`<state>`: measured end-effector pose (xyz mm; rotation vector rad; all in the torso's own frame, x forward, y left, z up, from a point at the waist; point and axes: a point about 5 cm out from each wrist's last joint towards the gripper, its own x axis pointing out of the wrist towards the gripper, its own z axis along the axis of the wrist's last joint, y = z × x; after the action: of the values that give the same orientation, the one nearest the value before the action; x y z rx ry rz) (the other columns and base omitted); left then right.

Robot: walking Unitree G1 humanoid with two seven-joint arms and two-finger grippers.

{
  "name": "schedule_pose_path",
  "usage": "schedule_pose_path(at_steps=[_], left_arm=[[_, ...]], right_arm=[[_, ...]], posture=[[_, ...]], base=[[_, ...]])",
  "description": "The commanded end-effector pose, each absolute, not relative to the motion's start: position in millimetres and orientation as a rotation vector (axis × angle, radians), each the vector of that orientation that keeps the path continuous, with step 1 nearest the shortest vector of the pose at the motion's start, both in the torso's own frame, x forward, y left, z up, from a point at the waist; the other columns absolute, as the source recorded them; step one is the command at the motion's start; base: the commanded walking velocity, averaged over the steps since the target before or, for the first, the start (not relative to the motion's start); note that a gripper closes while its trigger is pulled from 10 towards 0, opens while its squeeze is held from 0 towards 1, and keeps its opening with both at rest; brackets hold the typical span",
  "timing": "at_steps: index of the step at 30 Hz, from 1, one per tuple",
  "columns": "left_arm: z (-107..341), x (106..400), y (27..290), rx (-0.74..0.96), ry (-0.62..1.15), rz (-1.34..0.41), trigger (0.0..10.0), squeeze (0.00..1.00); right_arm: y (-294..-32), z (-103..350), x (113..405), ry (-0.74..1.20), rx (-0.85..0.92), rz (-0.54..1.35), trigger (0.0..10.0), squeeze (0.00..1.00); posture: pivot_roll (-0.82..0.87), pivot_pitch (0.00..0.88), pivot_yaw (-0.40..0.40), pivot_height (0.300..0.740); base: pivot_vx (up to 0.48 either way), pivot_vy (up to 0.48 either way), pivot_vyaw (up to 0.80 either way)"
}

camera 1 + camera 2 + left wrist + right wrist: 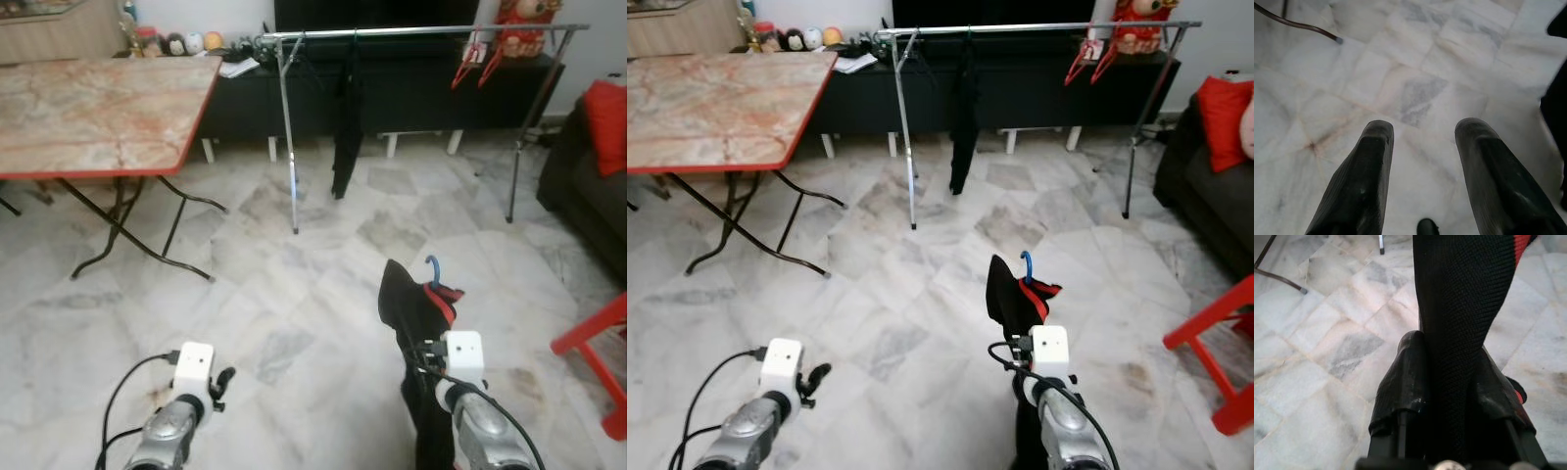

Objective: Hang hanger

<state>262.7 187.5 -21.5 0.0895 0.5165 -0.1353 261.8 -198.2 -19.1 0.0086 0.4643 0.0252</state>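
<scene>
A: Carrying is the step in hand, it seems: a blue hanger (443,299) with a black garment (1464,308) draped on it is held low over the marble floor (294,294), well short of the clothes rack (411,33).

B: How is it held?

A: The right gripper (1447,382) is clamped on the black cloth, pinched between both fingers. The left gripper (1422,147) is spread wide, with nothing between its fingers, over bare floor.

B: And the hanger's orientation?

A: The blue hook is pointed upward and toward the rack. The long axis of the garment runs roughly vertical, from the hook down past the wrist.

B: What is needed for the step to go well?

A: The rack should be approached squarely, and the free stretch of rail between the hung black garment (345,127) and the red hangers (477,61) at the right end looks the best target. The hook should be lifted above the rail, then lowered over it. Since the cloth, not the frame, appears to be gripped, slipping is a risk if the arm is swung fast.
</scene>
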Motion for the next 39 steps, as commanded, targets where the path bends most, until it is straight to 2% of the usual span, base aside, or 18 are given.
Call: schedule_pose_path(at_steps=[1,6,10,13,17,28,39], left_arm=[[-15.8,267.7,183.2,0.106,0.478,-0.16,10.0,0.0],[-6.6,273.6,181.2,0.099,0.413,-0.17,10.0,0.0],[14.1,286.0,181.1,0.161,0.303,-0.216,10.0,0.0],[31.0,292.8,177.1,0.216,0.224,-0.318,10.0,0.0],[53.9,295.3,165.0,0.294,0.133,-0.54,10.0,0.0],[82.7,286.1,147.5,0.499,0.088,-0.911,10.0,0.0],[102.9,282.1,139.6,0.527,0.073,-1.055,10.0,0.0]], right_arm=[[-196.9,-10.4,270.3,0.423,-0.007,0.044,10.0,0.0],[-195.4,-9.6,270.9,0.425,-0.032,0.08,10.0,0.0],[-195.6,-5.1,273.3,0.419,-0.118,0.18,10.0,0.0],[-198.4,3.2,278.1,0.4,-0.169,0.279,10.0,0.0],[-199.4,22.5,286.2,0.344,-0.233,0.487,10.0,0.0],[-197.3,51.5,287.0,0.309,-0.342,0.858,10.0,0.0],[-201.5,48.4,272.8,0.374,-0.424,1.046,10.0,0.0]], posture=[[-0.03,0.0,-0.029,0.74],[-0.03,0.0,-0.03,0.74],[-0.03,0.0,-0.032,0.74],[-0.03,0.0,-0.032,0.74],[-0.03,0.0,-0.031,0.74],[-0.04,0.0,-0.038,0.74],[-0.03,0.0,-0.043,0.74]], base=[[0.0,0.0,0.0],[0.0,0.0,0.0],[0.0,0.0,0.0],[0.0,0.0,0.0],[0.0,0.0,0.0],[0.0,0.0,0.0],[0.0,0.0,0.0]])
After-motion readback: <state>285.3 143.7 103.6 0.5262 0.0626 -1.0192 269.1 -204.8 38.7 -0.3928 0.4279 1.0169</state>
